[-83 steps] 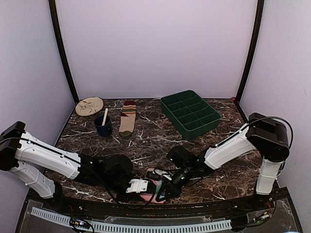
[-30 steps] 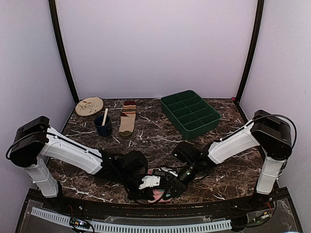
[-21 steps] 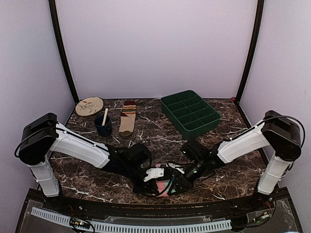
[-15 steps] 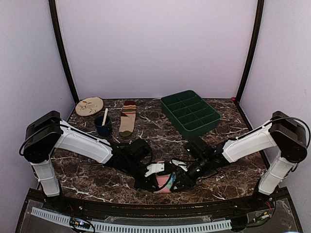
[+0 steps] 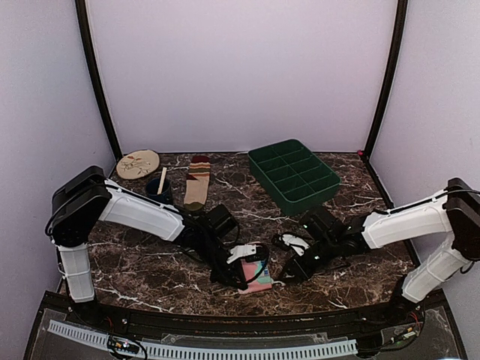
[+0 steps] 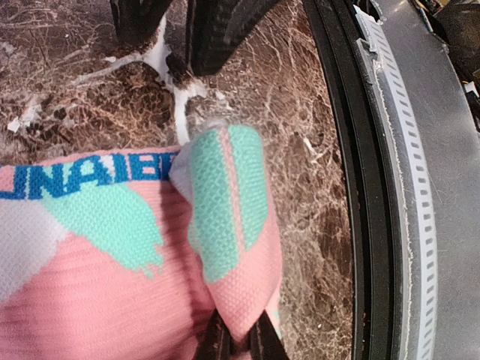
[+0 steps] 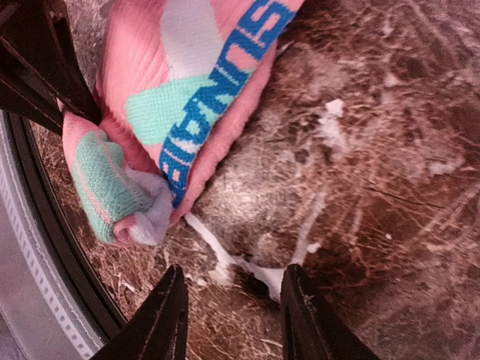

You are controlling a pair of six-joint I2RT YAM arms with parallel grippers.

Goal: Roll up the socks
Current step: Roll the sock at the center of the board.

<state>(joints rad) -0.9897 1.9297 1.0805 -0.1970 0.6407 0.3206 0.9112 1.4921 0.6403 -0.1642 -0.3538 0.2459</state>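
While pinching the folded teal end of the pink sock (image 6: pixel 97 285), lying at the middle of the near edge of the table (image 5: pixel 150 262), with the closed left gripper (image 6: pixel 240 341), hold that pinch firm and low. Bring the right gripper (image 7: pixel 232 315), fingers spread and holding nothing just beside the sock, down onto the flat part to pin it. Turn the fold over slowly along the sock, without letting any layer slip out. Leave the tan sock (image 5: pixel 197 182), well apart toward the far left corner, for afterwards
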